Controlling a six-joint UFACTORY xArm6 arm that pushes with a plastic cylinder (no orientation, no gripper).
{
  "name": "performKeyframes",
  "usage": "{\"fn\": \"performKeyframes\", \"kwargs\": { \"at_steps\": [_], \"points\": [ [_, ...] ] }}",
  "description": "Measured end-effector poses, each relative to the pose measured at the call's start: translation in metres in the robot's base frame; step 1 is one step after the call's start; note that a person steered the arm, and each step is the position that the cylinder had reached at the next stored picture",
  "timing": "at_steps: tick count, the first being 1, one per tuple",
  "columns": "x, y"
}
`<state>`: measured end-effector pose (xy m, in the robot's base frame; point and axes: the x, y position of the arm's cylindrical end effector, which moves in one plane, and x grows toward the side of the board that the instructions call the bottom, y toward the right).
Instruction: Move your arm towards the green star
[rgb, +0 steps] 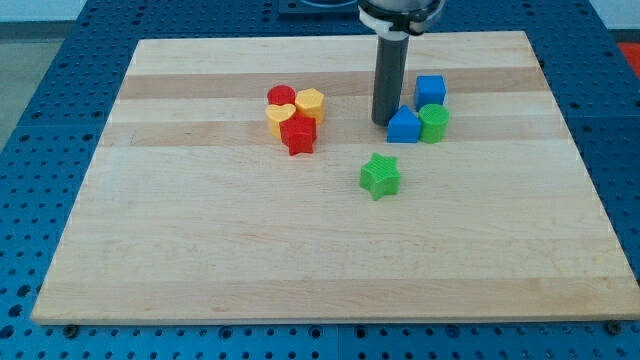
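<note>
Green star (380, 176) below my tip (383, 122)

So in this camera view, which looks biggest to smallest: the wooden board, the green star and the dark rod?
1. Wooden board, by far the largest.
2. Dark rod.
3. Green star, smallest.

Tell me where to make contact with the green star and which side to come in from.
No gripping possible with a rod, so push instead. My tip sits above the green star, touching the blue block. Come straight down the view and meet the star's upper edge; it lies flat and stands apart from the other blocks.
</note>
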<state>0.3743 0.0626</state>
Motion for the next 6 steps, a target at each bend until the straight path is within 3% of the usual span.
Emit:
{"fn": "performKeyframes", "kwargs": {
  "at_steps": [4, 5, 6],
  "points": [
    [0.078, -0.097],
    [0.114, -0.099],
    [0.120, -0.081]
  ]
}}
